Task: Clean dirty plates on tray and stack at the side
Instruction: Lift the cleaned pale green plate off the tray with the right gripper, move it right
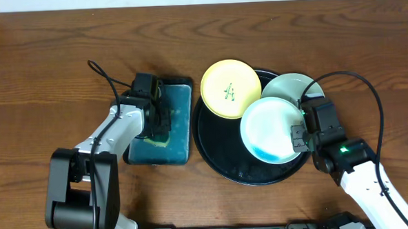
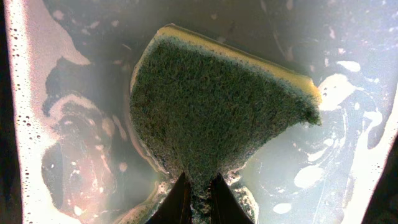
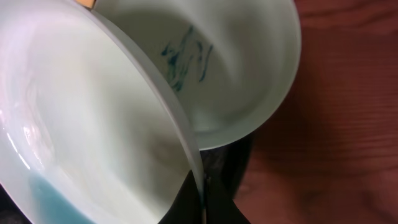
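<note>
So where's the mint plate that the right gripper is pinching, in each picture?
Overhead: front mint plate, right of centre over the tray, right gripper on its rim.
Left wrist: not in it; that view shows the sponge.
Right wrist: fills the left half, rim running down to the gripper.
Shared landmark: the back mint plate, just behind it in overhead and right wrist.

Wooden table [image 1: 43, 59]: black round tray [image 1: 219, 143] at centre, teal tray [image 1: 181, 122] just beside, leftward.
</note>
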